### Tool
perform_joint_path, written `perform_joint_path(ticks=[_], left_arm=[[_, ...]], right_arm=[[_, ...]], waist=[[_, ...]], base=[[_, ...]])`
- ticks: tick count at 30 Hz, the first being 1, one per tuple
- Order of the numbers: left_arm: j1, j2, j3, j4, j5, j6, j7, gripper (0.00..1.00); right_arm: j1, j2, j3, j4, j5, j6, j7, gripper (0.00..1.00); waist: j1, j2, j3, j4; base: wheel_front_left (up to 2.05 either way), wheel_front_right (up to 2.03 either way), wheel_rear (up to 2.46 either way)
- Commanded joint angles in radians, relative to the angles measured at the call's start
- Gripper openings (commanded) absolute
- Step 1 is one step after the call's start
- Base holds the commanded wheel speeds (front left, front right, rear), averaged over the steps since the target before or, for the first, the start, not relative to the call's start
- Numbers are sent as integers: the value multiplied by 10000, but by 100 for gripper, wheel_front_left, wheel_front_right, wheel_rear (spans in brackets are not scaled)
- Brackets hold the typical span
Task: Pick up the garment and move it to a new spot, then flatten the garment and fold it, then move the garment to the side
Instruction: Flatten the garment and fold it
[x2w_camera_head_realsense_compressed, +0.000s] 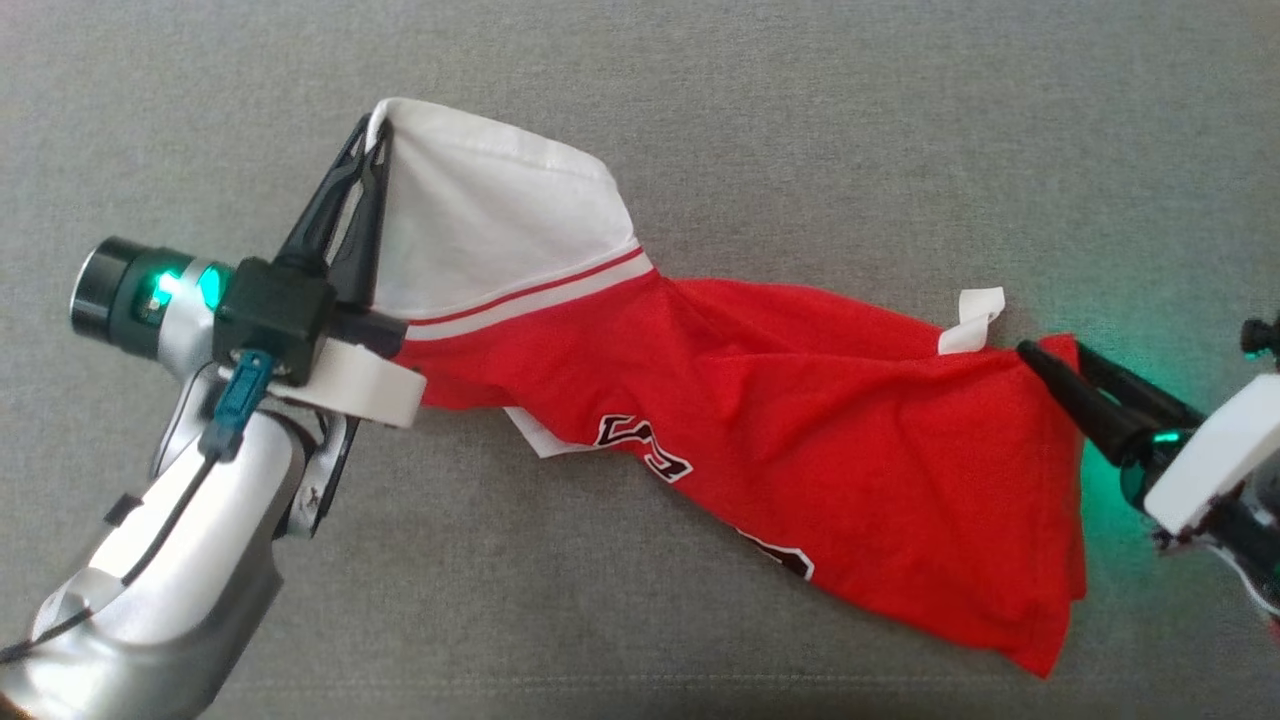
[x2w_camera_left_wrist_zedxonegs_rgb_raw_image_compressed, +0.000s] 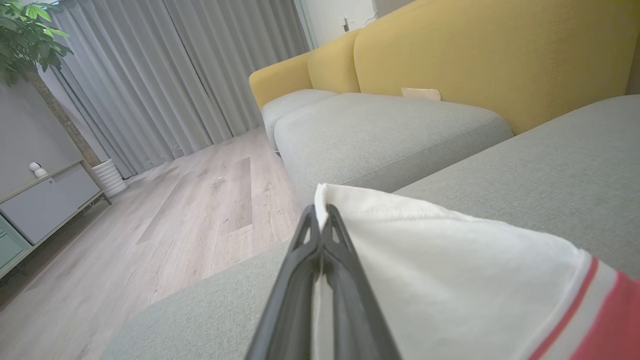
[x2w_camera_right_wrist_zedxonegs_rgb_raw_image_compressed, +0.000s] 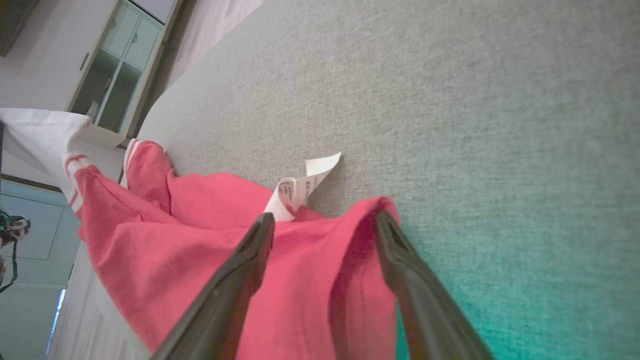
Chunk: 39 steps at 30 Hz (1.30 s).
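- Your left end effector is clamped on the white sleeve edge of the garment, fingers pressed together, with the cloth tented up from the grey sofa cushion
- Your right end effector has its fingers apart with the red hem corner between them
- A white care label curls just past the right tips
- The garment lies crumpled between the two end effectors
- Beyond the left tips you have another cushion, a yellow backrest, wood floor and curtains
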Motion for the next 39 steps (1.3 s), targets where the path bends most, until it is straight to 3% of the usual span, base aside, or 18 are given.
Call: perform_joint_path(ticks=[1,5,6,7,8,9,10,17,25,30,34,39], left_arm=[[-520,265,437,-239,58,-20,-83,0],[-560,212,403,-212,73,-31,-97,0],[-574,195,391,-205,74,-39,-100,0],[-586,176,379,-194,76,-45,-103,0],[-598,157,366,-176,78,-52,-105,0],[-612,139,356,-155,77,-60,-108,0],[-622,119,348,-132,76,-67,-110,0],[-674,106,513,59,-100,-194,-127,0],[-1691,189,1324,-144,-773,-1078,-133,0],[-3825,343,1642,311,-1074,-2091,11,0],[-6170,300,1671,1226,-1011,-2869,303,0],[-9033,-1,1992,2845,-695,-3115,63,0]], right_arm=[[-161,-406,44,-142,131,-9,35,100],[-501,-472,174,256,355,-9,322,98],[-567,-494,205,344,403,-9,395,84],[-621,-511,248,417,454,-9,476,52],[-671,-527,281,465,494,-9,522,36],[-719,-543,300,503,517,-9,527,7],[-758,-557,322,512,535,-9,505,0],[-975,-737,292,183,743,-9,-264,0],[-2146,-1216,-277,-557,1167,-9,-962,0],[-4077,-1445,-498,-674,928,-9,-1041,0],[-6301,-1495,-290,-415,86,-9,-1145,0],[-9112,-1266,229,630,-896,-9,-1565,0]], waist=[[0,0,23,30],[0,0,84,123],[0,0,105,153],[0,0,120,179],[0,0,138,204],[0,0,154,225],[0,0,164,241],[0,0,12,108],[0,0,47,-327],[0,0,442,-668],[0,0,976,-905],[0,0,1530,-1199]], base=[[0,0,0],[0,0,0],[0,0,0],[0,0,0],[0,0,0],[0,0,0],[0,0,0],[0,0,0],[0,0,0],[0,0,0],[0,0,0],[0,0,0]])
